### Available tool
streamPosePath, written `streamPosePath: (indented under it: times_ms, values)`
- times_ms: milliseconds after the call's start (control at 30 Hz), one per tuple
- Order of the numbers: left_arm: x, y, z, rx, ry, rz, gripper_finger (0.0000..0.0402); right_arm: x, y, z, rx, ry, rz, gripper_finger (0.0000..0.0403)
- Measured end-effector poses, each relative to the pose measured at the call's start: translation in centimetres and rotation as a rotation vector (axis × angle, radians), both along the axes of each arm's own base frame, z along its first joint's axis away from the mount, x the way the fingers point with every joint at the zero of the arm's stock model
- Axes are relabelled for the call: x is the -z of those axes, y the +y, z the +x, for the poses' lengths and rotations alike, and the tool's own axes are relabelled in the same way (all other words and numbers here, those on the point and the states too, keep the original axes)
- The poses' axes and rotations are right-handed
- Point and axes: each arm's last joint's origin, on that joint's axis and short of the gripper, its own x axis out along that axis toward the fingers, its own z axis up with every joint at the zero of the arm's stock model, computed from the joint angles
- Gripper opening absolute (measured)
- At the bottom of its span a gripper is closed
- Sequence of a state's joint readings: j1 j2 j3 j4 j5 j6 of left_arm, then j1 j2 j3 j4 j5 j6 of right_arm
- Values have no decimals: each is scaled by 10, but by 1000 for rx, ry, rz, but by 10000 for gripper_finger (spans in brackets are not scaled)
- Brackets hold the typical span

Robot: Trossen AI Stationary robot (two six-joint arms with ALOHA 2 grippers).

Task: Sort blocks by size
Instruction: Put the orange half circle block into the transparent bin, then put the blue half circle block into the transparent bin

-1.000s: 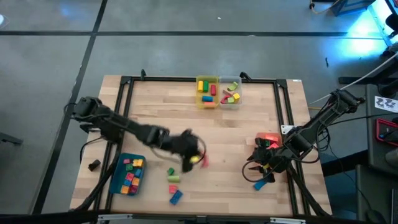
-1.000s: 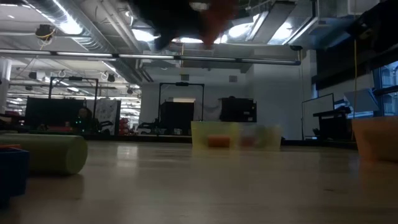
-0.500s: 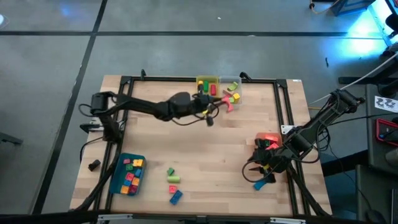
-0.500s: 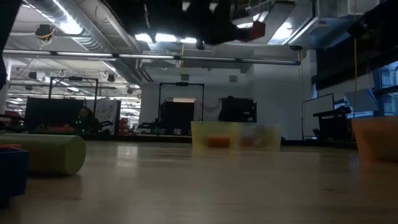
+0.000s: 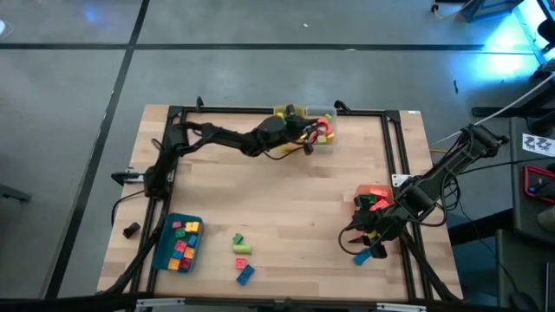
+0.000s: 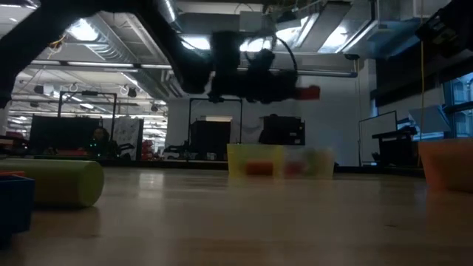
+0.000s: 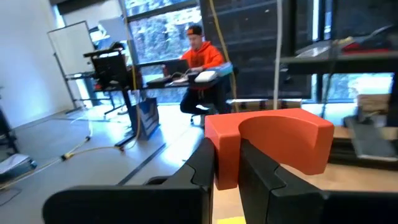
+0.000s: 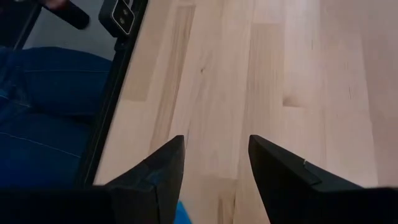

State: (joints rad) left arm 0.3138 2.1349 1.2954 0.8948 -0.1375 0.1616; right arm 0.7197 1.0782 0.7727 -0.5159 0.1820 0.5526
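Observation:
My left gripper (image 5: 310, 137) is raised at the table's far edge, over the yellow bin (image 5: 284, 113) and the clear bin (image 5: 324, 140), shut on a red block (image 7: 273, 143) with a round cut-out. It also shows in the low view (image 6: 310, 92). My right gripper (image 5: 368, 244) is open and empty, raised over the table's near right, beside a blue block (image 5: 362, 257). Loose blocks lie flat on the table near the front: green (image 5: 238, 237), yellow-green (image 5: 242, 250), red (image 5: 242, 261), blue (image 5: 246, 275). My left gripper pinches one end of the red block (image 7: 225, 174) between its two fingers (image 7: 202, 165). The fingers lie about level and point toward the table's right. The block sticks out ahead of the fingertips and is lifted clear, high above the bins.
A teal bin (image 5: 178, 243) with several blocks stands at the near left. An orange bin (image 5: 371, 195) stands by my right arm. A black frame (image 5: 173, 147) runs along the table's edges. A person in an orange top (image 7: 202, 59) sits at a desk in the room beyond.
My left gripper has swung from the table's near middle to the far edge, over the yellow and clear bins, carrying the red block clear of the table the whole way.

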Motion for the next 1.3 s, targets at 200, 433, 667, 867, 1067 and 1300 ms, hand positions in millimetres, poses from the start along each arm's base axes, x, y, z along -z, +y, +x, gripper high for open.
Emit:
streamPosePath:
  times_ms: [200, 433, 667, 867, 1067, 1300]
  values:
    - [12, 23, 14, -36, 60, -19, 31, 0, 0, 0, 0, 1, -1, 182]
    - [19, 38, 11, -70, 106, -141, 53, 0, 1, -1, -32, 21, 28, 182]
    - [19, 49, 6, -100, 47, -264, 135, -7, 8, 3, -93, -15, 134, 182]
    - [20, 50, 6, -105, 12, -344, 158, -11, 15, 1, -183, -16, 224, 182]
    - [20, 42, 9, -86, 10, -348, 159, -6, 31, -10, -225, 43, 240, 182]
    - [20, 35, 12, -69, 31, -318, 159, 15, 54, -18, -250, 87, 125, 182]
